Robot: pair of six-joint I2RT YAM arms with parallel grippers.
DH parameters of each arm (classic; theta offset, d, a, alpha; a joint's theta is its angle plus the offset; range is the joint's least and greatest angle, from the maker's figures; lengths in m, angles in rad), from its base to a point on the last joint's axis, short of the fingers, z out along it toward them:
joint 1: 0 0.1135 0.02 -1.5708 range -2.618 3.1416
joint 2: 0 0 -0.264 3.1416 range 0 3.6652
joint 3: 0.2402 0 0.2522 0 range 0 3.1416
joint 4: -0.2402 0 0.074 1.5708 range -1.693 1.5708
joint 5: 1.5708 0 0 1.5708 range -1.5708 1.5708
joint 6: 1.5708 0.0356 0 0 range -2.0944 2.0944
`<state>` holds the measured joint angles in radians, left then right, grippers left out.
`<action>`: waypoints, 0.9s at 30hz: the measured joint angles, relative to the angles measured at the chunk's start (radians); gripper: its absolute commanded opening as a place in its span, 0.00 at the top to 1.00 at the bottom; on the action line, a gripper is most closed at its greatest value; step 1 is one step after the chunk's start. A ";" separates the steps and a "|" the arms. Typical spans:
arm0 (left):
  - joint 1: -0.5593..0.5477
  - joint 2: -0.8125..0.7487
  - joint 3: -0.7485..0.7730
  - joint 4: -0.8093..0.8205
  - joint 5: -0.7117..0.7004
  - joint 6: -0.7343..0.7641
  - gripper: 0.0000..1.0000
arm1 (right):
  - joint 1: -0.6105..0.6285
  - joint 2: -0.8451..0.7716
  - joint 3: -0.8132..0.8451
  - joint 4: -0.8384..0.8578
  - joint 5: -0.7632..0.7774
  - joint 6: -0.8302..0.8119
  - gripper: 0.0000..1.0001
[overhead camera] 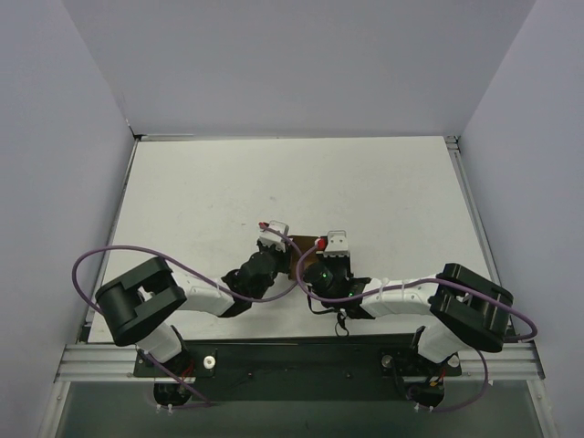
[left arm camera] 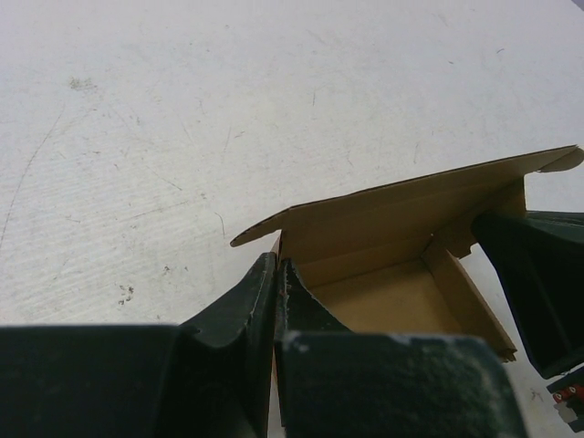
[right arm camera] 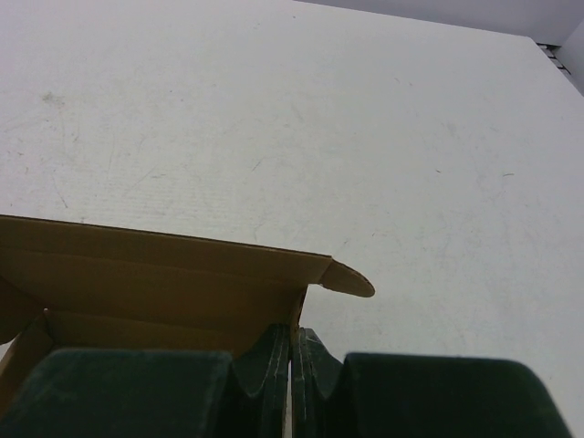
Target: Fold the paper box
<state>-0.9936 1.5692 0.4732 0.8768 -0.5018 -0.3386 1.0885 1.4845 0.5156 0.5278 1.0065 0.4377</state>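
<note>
The paper box (overhead camera: 306,242) is brown cardboard, part-folded into an open tray, and sits on the white table between my two arms. In the left wrist view the paper box (left arm camera: 392,219) shows its floor, side walls and a long back flap standing up. My left gripper (left arm camera: 276,266) is shut on the box's left side wall. My right gripper (right arm camera: 297,333) is shut on the opposite side wall, just below a rounded tab (right arm camera: 351,279) of the paper box (right arm camera: 137,265). Seen from above, the left gripper (overhead camera: 285,255) and right gripper (overhead camera: 315,258) meet at the box.
The white table (overhead camera: 383,192) stretches away behind the box, with grey walls on three sides. The dark right finger (left arm camera: 534,274) shows at the right edge of the left wrist view. Purple cables (overhead camera: 119,251) loop over both arms near the bases.
</note>
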 measured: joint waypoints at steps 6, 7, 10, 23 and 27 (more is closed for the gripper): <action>-0.009 0.002 -0.012 0.018 -0.015 -0.017 1.00 | 0.000 -0.005 -0.002 -0.005 0.000 0.028 1.00; -0.011 0.002 -0.017 0.026 -0.016 -0.021 1.00 | 0.000 -0.005 -0.002 -0.005 0.000 0.033 1.00; -0.021 0.002 -0.046 0.068 -0.015 -0.034 1.00 | 0.000 -0.010 -0.006 -0.007 -0.001 0.050 1.00; -0.041 0.005 -0.086 0.141 -0.005 -0.056 1.00 | 0.014 -0.021 -0.018 -0.037 0.012 0.120 1.00; -0.041 0.005 -0.085 0.145 0.020 -0.026 1.00 | 0.014 -0.021 -0.018 -0.049 0.023 0.138 1.00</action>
<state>-1.0348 1.5745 0.3878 1.0214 -0.4820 -0.3649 1.1023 1.4635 0.4980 0.4789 1.0290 0.5762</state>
